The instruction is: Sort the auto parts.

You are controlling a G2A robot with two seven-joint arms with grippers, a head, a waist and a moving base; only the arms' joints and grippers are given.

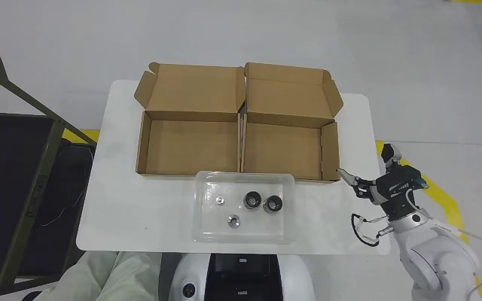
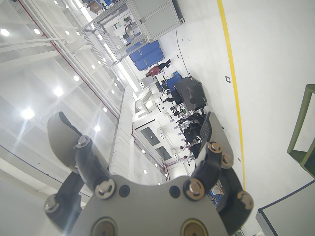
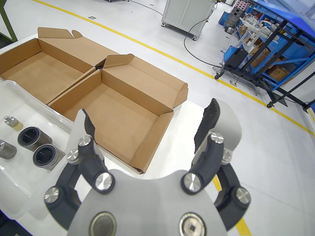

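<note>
A: Well, which step?
B: Start, I'd say. All four parts point(image 1: 252, 199) sit in the tray point(image 1: 203, 180), both boxes point(image 1: 188, 147) hold nothing. Right gripper point(image 3: 147, 109) wide, nothing in it, beside the right box point(image 1: 282, 150). Left gripper point(image 2: 133, 119) wide too, aimed off the table.
A: Next?
B: Probably right arm over to the nearest bushing point(image 1: 273, 202).

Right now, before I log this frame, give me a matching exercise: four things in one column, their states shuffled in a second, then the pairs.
1. clear tray
2. right-hand cardboard box
3. right gripper
4. left gripper

A. open, aimed out at the room
B. empty, lid flap open
C. holds four metal parts
D. open, by the right edge of the table

Pairs: 1-C, 2-B, 3-D, 4-A.
</note>
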